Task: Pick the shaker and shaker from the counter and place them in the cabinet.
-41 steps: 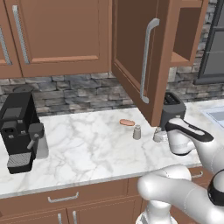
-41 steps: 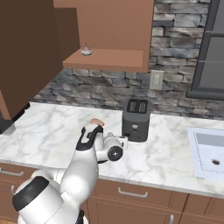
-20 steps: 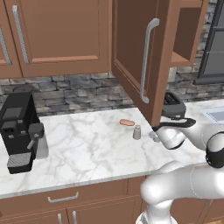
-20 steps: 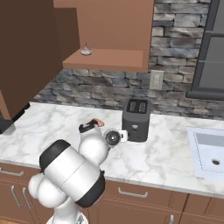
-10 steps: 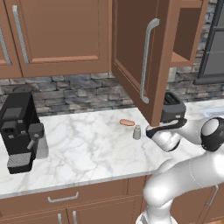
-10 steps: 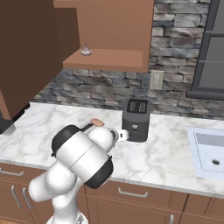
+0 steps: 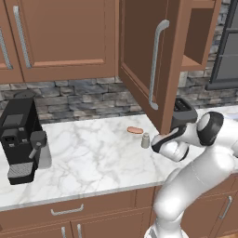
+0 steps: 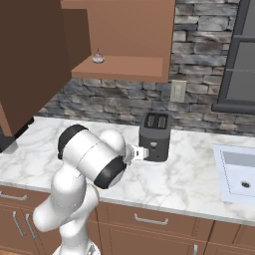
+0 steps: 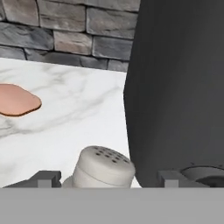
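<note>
One shaker (image 7: 145, 140), a small grey tapered cylinder, stands free on the marble counter (image 7: 88, 158) left of my hand. The other shaker (image 9: 103, 168) shows its perforated top in the hand view, standing between my fingertips. My gripper (image 9: 107, 178) is low over the counter with one jaw on each side of that shaker; the left jaw is close to it and a gap remains on the right. In the left base view my gripper (image 7: 157, 142) hides this shaker. The cabinet (image 7: 148, 60) hangs above with its door swung open, its wooden shelf (image 8: 119, 67) in front.
A black toaster (image 7: 183, 111) stands right beside my hand, looming dark in the hand view as the toaster (image 9: 179, 87). An orange-brown sausage (image 7: 135, 130) lies behind the free shaker. A coffee machine (image 7: 21, 139) sits far left, a sink (image 8: 239, 174) far right. A small item (image 8: 98, 57) rests on the shelf.
My hand has swung down and left to the right-hand shaker, which is now hidden behind it in the left base view. The jaws are open around it.
</note>
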